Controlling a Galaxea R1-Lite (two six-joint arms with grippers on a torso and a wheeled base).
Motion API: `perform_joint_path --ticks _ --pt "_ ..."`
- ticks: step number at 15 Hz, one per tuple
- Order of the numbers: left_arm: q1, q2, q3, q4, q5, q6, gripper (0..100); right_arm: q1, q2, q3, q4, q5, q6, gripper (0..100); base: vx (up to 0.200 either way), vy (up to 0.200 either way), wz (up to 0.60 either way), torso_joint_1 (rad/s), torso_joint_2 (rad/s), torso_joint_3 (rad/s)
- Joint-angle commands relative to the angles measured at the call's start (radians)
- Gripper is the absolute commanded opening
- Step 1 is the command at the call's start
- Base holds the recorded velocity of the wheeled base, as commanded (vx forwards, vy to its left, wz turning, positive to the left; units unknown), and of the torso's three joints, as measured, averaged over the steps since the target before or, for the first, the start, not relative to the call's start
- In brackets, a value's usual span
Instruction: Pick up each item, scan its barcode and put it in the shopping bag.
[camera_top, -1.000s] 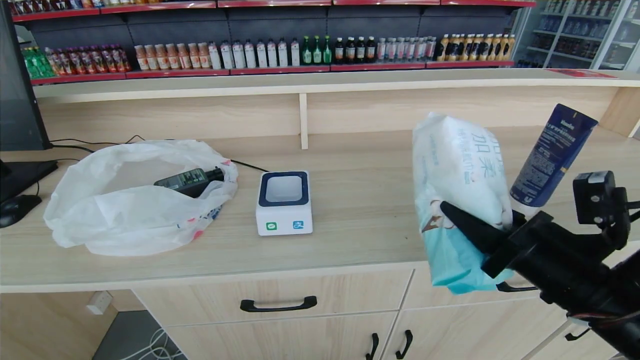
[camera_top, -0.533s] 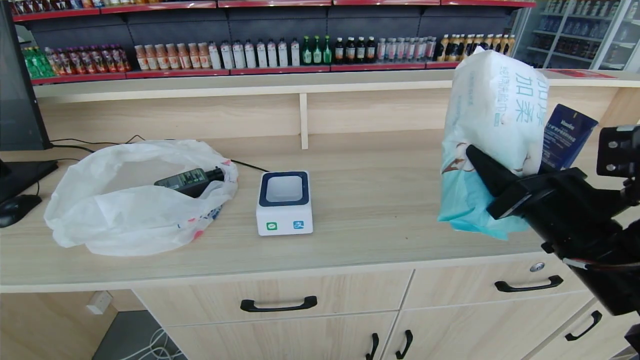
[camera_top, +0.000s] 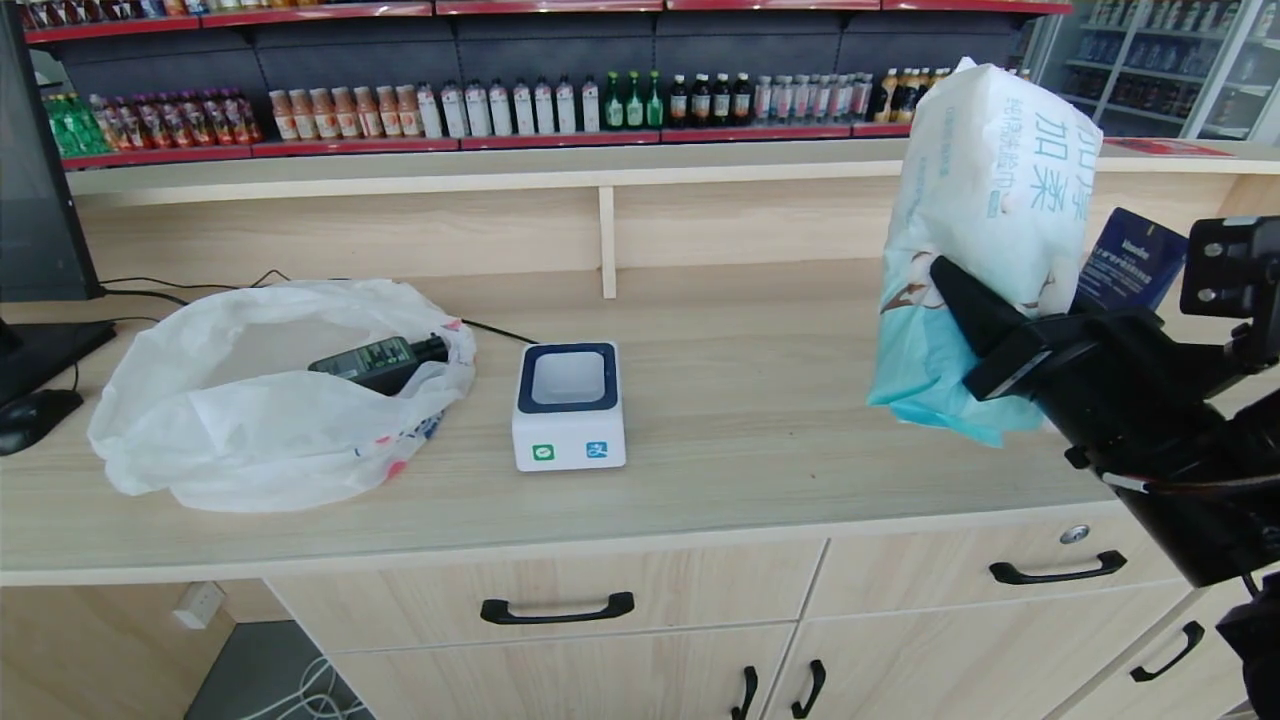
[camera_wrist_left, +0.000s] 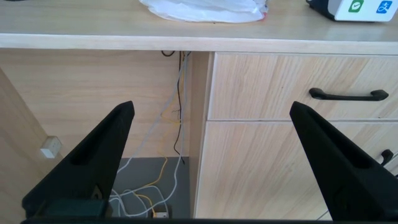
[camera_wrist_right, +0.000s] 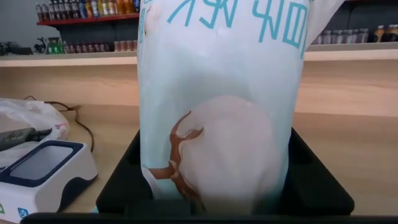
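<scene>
My right gripper (camera_top: 1000, 325) is shut on a white and teal tissue pack (camera_top: 985, 240), held upright above the right end of the counter. In the right wrist view the pack (camera_wrist_right: 221, 118) sits squeezed between both fingers. The white barcode scanner (camera_top: 569, 404) with a dark-rimmed window stands at the counter's middle, well left of the pack. A white shopping bag (camera_top: 270, 395) lies open at the left with a dark item (camera_top: 378, 361) in it. A dark blue tube (camera_top: 1130, 265) stands behind the gripper. My left gripper (camera_wrist_left: 211, 155) hangs open below the counter edge, in front of the drawers.
A raised wooden ledge (camera_top: 640, 165) runs along the counter's back, with shelves of bottles behind. A black mouse (camera_top: 35, 417) and a monitor base sit at the far left. A cable runs from the bag area to the scanner. Drawers with black handles (camera_top: 556, 608) front the counter.
My right gripper has lifted the tissue pack up and to the right, from low over the counter's front edge to well above the counter. It now partly covers the blue tube.
</scene>
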Motion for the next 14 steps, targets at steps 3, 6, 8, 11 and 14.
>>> perform_joint_path --ticks 3,6,8,11,14 --pt "0.0 0.0 0.0 -0.002 0.0 -0.001 100 0.005 0.01 -0.009 -0.001 0.0 0.002 0 -0.2 0.0 0.0 0.007 0.01 -0.001" --pt "0.0 0.0 0.0 -0.002 0.0 -0.001 100 0.005 -0.005 0.001 -0.001 0.0 0.002 0 -0.067 0.0 0.0 -0.002 0.0 0.001" --pt "0.0 0.0 0.0 -0.002 0.0 -0.001 100 0.005 -0.033 0.03 -0.001 0.0 0.004 0 0.0 0.0 0.0 0.0 0.0 0.0" --pt "0.0 0.0 0.0 -0.002 0.0 -0.002 100 0.008 -0.07 0.057 -0.001 0.0 0.004 0 0.0 0.2 0.0 0.014 0.01 0.002" --pt "0.0 0.0 0.0 -0.002 0.0 -0.002 100 0.009 -0.068 0.061 -0.001 0.002 0.005 0 0.0 0.2 0.0 -0.001 0.01 0.002"
